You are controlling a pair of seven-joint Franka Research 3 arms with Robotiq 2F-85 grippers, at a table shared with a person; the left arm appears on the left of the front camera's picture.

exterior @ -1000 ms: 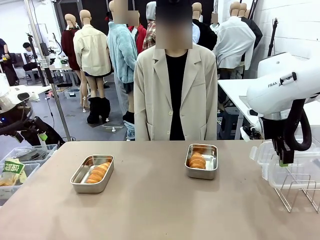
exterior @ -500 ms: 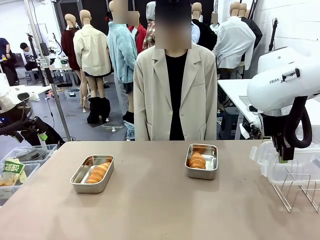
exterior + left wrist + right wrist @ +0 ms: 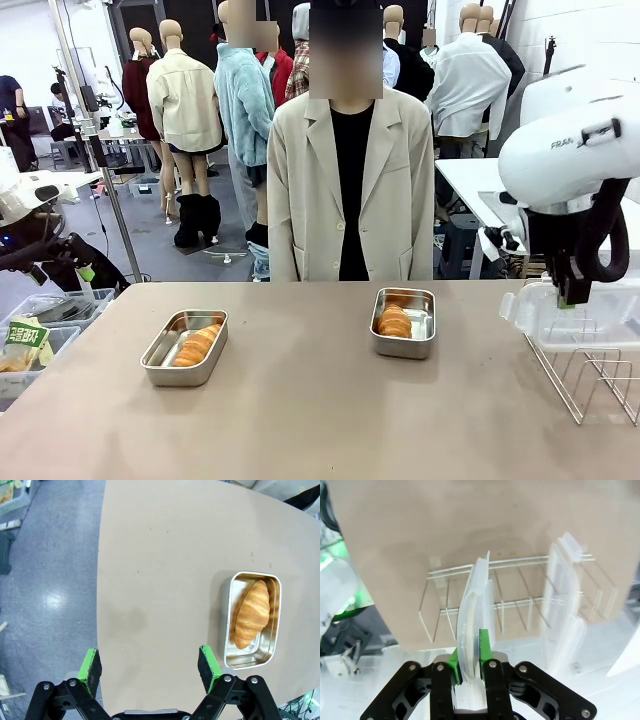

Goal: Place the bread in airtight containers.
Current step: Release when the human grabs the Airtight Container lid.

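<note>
Bread: one roll [image 3: 196, 345] lies in the left container [image 3: 180, 378], one roll [image 3: 395, 321] in the right container [image 3: 403, 350]. Both boxes sit open-topped on the table [image 3: 320, 420], well apart, on the person's half. So the loading looks done; sealing is what's left.

Right gripper [image 3: 469, 642]: clamped edge-on onto a clear lid [image 3: 475, 595], which stands upright above the wire rack [image 3: 520, 602]. Thin-edge pinch makes sense, since the rack stores lids on edge and that's the only face on offer. Front view puts this gripper [image 3: 570, 298] at the table's right end over the rack [image 3: 590, 375], far from either box. My guess: the right box gets this lid first, being nearer.

A second lid [image 3: 560, 585] stands in the rack, a few slots over.

Left gripper [image 3: 150, 662]: jaws spread wide, nothing between them, parked off the table's left edge looking down at the left box [image 3: 226, 625]. Reads as standby.

Count: 2 rolls, 2 containers, 2 lids (1 held, 1 racked), 1 rack.
</note>
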